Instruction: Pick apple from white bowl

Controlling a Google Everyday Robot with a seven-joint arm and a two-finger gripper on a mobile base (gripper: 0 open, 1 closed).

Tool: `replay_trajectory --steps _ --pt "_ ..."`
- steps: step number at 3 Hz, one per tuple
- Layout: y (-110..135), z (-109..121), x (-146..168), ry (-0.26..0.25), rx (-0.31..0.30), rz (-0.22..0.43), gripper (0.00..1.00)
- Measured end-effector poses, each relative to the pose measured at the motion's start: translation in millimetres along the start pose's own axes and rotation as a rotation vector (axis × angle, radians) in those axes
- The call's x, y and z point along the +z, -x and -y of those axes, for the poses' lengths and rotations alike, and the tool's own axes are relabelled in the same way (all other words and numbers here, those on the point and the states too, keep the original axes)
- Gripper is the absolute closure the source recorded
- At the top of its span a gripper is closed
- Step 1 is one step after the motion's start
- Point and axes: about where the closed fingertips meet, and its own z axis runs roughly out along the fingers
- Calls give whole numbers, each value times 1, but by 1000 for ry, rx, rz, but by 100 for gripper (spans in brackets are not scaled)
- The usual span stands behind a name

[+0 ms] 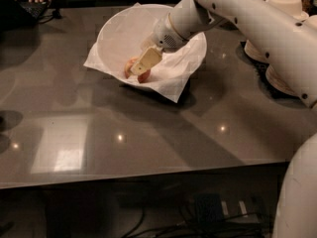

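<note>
Two-finger gripper (142, 64) on white robot arm (237, 9) is down inside large round white bowl (116, 31), lined w/ crinkled white paper (173, 81). Gripper tip lies across small red-yellow apple (130, 67), touching it. Apple sits low in bowl, nr front wall. Clamped on apple or loose: can't tell.

Gripper (144, 62): cream, on a white arm (257, 24), inside the white bowl (111, 29) at the red-and-yellow apple (130, 67). Paper liner (169, 86): white. Table (163, 138): glossy dark grey.
</note>
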Motion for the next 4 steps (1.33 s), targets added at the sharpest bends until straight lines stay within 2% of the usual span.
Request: replay_trajectory --steps 4 --pt "-14 -10 41 97 34 -8 36"
